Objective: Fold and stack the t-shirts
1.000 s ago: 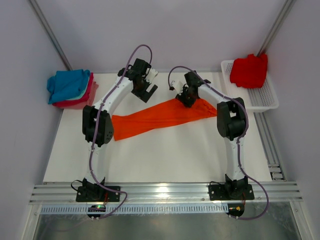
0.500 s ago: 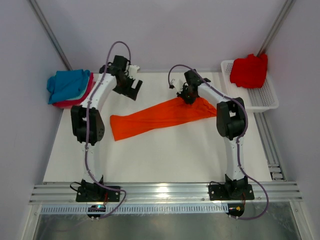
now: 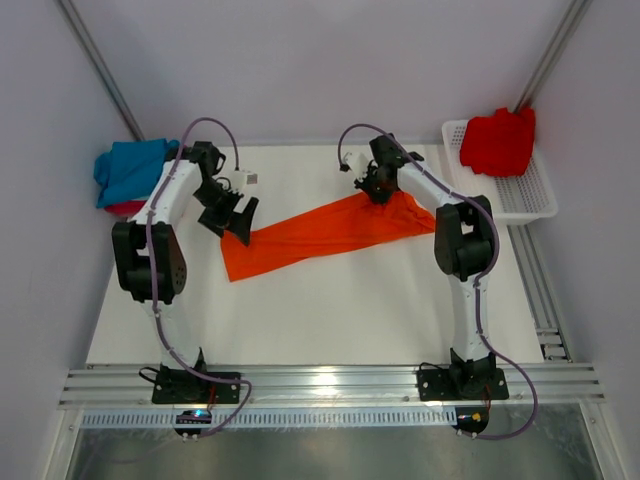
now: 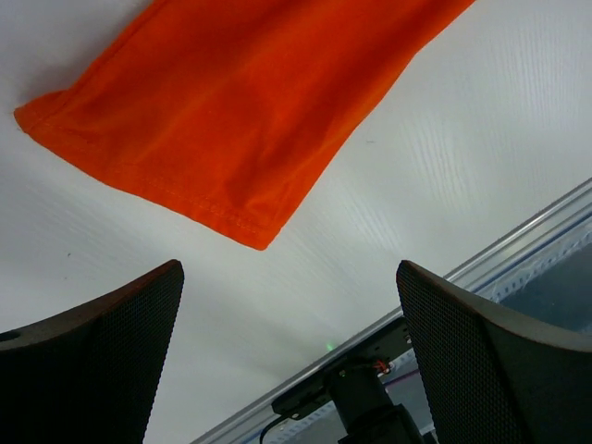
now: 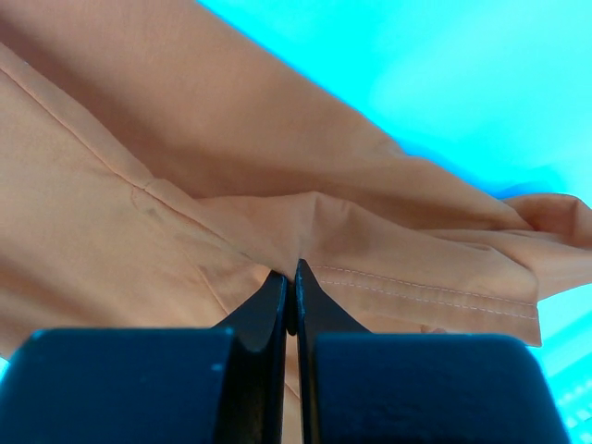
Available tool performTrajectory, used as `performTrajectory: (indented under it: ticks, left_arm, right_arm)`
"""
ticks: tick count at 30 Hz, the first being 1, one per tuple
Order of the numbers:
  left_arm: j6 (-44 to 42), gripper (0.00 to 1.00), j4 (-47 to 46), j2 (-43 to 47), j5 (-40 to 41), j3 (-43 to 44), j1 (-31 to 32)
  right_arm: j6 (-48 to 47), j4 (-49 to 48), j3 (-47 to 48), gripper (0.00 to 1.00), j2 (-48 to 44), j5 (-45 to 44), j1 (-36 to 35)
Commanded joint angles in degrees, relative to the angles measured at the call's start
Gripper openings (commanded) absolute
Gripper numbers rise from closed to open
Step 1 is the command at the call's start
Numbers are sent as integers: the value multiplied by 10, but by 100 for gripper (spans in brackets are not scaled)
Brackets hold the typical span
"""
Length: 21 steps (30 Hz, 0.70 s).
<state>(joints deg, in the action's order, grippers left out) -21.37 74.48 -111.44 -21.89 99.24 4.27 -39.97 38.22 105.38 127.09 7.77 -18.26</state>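
An orange t-shirt [image 3: 320,233] lies as a long diagonal strip across the middle of the white table [image 3: 330,310]. My right gripper [image 3: 378,191] is shut on a pinch of its cloth at the upper right end; the wrist view shows the fabric [image 5: 388,250] puckered between the tips of that gripper [image 5: 294,270]. My left gripper [image 3: 236,222] hangs open just above the strip's lower left end, whose hem corner [image 4: 254,231] shows ahead of the wide-apart fingers [image 4: 102,351]. A red t-shirt [image 3: 498,140] is heaped in the basket. Folded teal and pink t-shirts [image 3: 130,172] are stacked at the far left.
The white mesh basket [image 3: 530,195] stands at the table's back right edge. An aluminium rail [image 3: 330,382] runs along the near edge with both arm bases on it. Grey walls close in the left, back and right sides.
My left arm swung left and toward the near side, from the back middle down to the shirt's lower left end. My right gripper closed on the orange cloth and stayed put.
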Motion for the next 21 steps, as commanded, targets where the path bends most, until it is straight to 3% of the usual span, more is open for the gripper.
performTrajectory:
  ticks: [1,8,14,21]
  left_arm:
    - [-33,99,21,-16,-26,9,-8]
    - [24,99,-16,-90,-36,74,-6]
    - [18,99,4,-134,-13,90,2]
    - [5,99,9,-133,-2,86,2]
  right_arm:
    - [4,2,26,3,-41,-10,2]
    - [-12,-2,25,3,-36,-35,2]
    - [16,-8,53,3,-46,-65,2]
    - [16,96,88,3,-89,-22,1]
